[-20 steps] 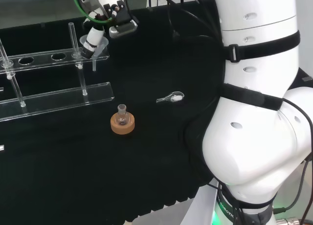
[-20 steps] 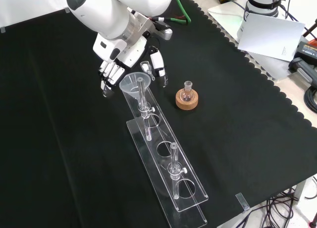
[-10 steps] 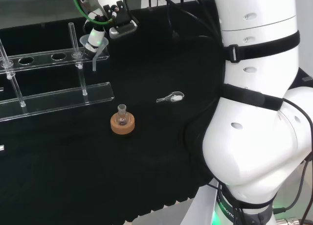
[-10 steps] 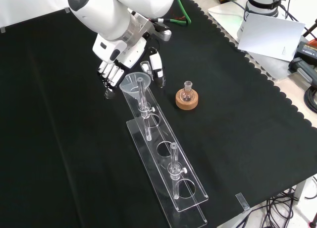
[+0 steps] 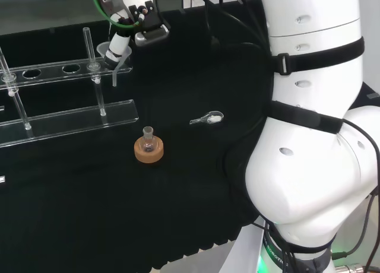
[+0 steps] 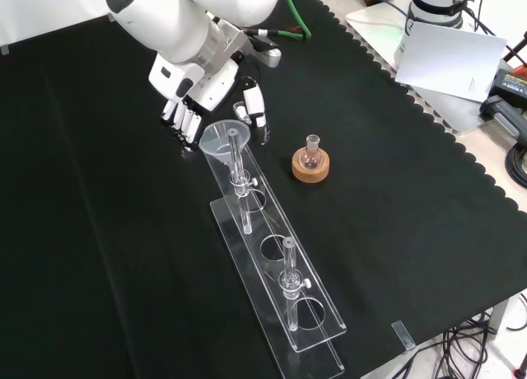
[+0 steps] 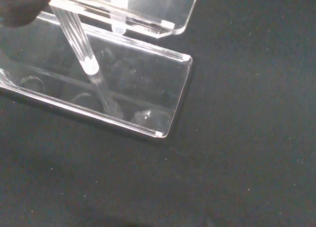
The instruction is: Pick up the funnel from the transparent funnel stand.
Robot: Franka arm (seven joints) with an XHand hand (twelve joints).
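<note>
The funnel [image 6: 221,138] sits in the end hole of the transparent funnel stand [image 6: 272,264], toward the table's far edge. The hand [image 6: 188,107] seems to be still closing around its rim; once it grips, lift straight up so the stem clears the hole.

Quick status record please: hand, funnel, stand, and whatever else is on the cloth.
hand: at the far end of the stand in the front view, fingers still closing at the funnel's rim
funnel: clear, in the stand's end hole
funnel stand: clear, long, on the black cloth
flask: small, on a cork ring, to the stand's right in the front view
scoop: small, clear, lying on the cloth
</note>
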